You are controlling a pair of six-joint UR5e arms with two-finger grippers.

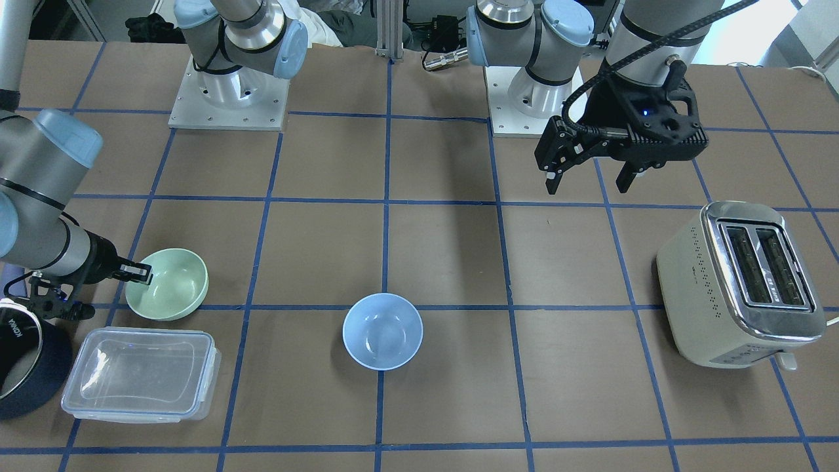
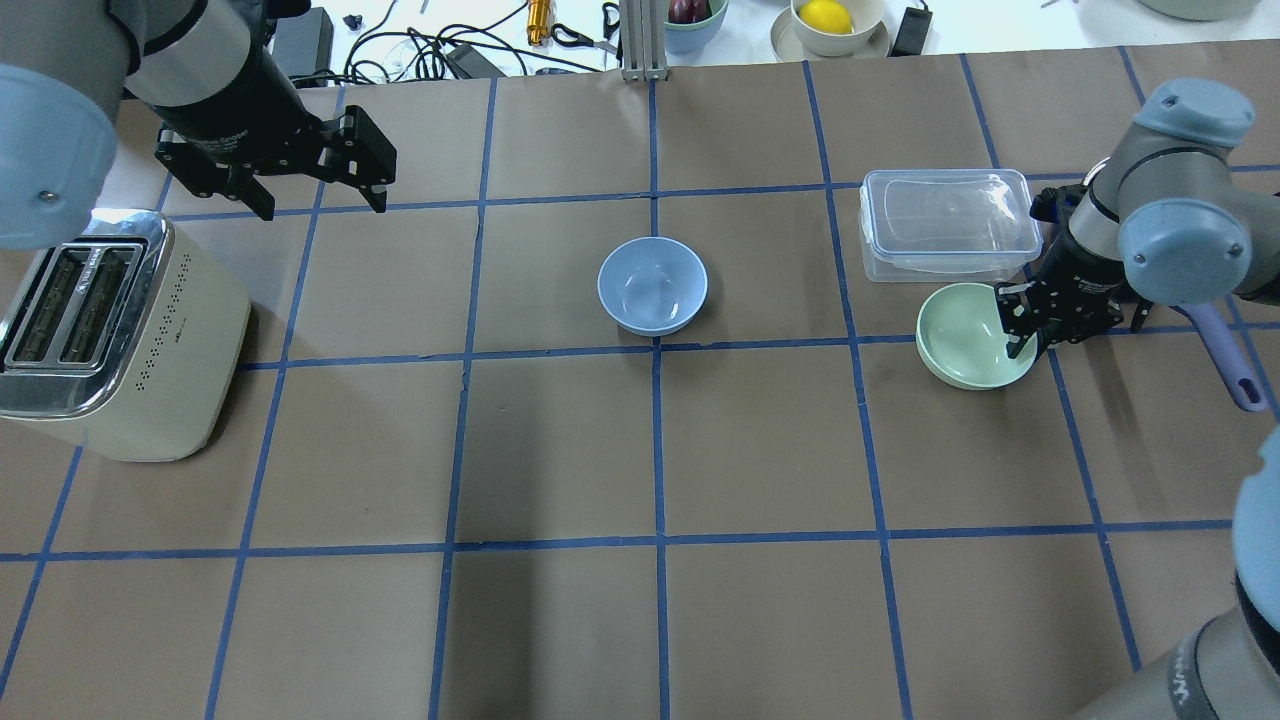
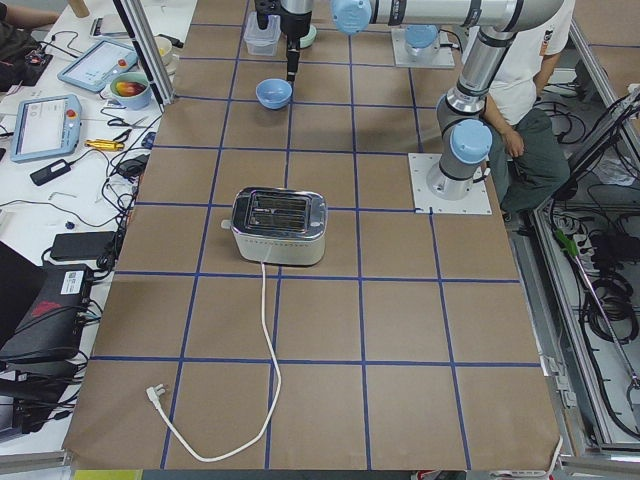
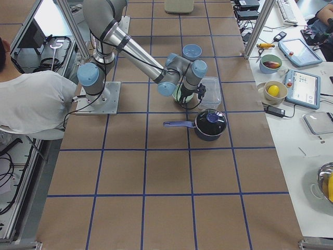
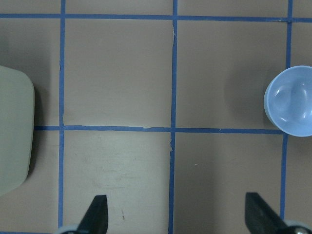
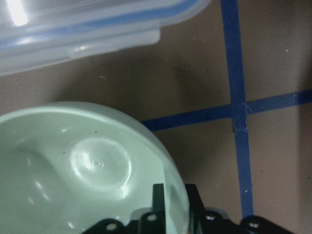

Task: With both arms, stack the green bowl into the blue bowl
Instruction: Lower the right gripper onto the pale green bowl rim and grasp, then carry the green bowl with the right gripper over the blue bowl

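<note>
container (image 2: 950,225) just beside green bowl (image 2: 965,340), saucepan (image 4: 210,125) near

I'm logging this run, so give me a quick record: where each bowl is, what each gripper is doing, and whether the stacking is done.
green bowl: beside the clear container, apart from the blue bowl
blue bowl: mid-table, empty
right gripper: fingers straddle the green bowl's rim, closing on it
left gripper: open, in the air near the toaster
stacked: not yet
</note>
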